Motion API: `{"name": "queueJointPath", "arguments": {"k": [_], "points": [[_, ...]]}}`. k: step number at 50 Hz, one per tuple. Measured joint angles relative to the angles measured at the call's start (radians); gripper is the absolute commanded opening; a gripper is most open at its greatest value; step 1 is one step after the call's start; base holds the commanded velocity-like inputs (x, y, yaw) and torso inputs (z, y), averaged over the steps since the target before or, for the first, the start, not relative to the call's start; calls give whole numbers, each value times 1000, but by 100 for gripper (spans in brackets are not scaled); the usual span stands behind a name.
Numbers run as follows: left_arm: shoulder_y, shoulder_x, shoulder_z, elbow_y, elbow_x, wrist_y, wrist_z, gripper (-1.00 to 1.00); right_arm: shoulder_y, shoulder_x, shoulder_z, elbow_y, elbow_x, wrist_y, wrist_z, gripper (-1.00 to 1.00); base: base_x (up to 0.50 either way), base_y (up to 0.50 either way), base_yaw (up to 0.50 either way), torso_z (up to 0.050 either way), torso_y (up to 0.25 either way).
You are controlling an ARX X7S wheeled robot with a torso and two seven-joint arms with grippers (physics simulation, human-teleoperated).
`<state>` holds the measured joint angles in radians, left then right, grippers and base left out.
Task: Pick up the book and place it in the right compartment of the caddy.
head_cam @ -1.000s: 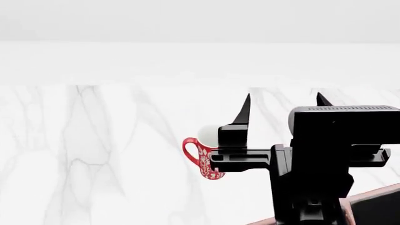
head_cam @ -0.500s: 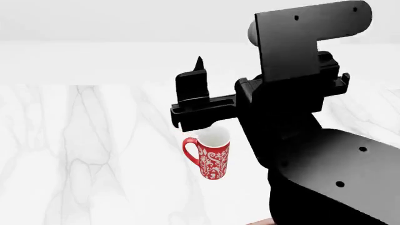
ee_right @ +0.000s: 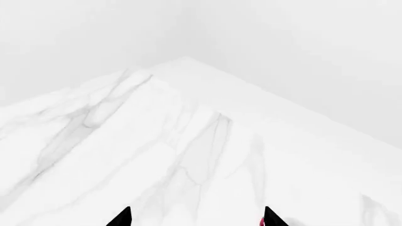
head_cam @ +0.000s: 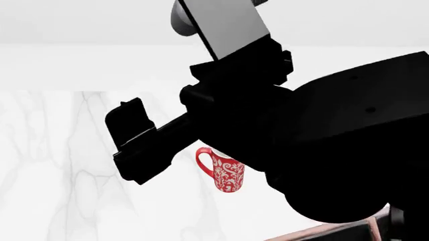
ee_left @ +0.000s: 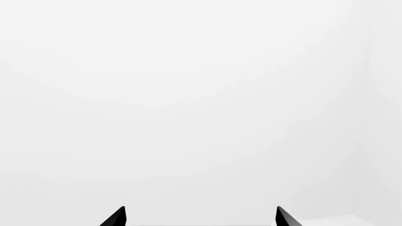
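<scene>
The book is out of view in every frame. Only a reddish-brown edge of the caddy shows, at the bottom right of the head view under my right arm. That arm fills the middle and right of the head view, raised above the table. My right gripper is open and empty, its two black fingertips wide apart over the marble table. My left gripper is open and empty, facing a plain white background. It does not show in the head view.
A red patterned mug stands on the white marble table, partly behind my right arm. A sliver of its red shows beside one right fingertip. The table's far corner lies ahead in the right wrist view.
My right arm has swung up and to the left across the head view, now covering most of its right side. The mug and caddy have not moved.
</scene>
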<state>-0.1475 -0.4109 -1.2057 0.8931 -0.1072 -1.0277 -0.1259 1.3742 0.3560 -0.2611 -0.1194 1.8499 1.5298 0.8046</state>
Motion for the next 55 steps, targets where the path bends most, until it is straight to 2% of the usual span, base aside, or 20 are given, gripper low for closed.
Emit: {"name": "queueJointPath", "arguments": {"k": [10,26,55], "points": [[3,0,7,0,2,0,-3,100,31,15,-129,-39,60,16,-123,100,0,0,0,0,0],[7,-3,20,0,6,-2,-8,100,9,22,-293,-243,135,1,-264,100,0,0,0,0,0],[4,-10,18,8,2,-13,-8,100,-8,41,-398,-393,175,-36,-361,100,0,0,0,0,0]]}}
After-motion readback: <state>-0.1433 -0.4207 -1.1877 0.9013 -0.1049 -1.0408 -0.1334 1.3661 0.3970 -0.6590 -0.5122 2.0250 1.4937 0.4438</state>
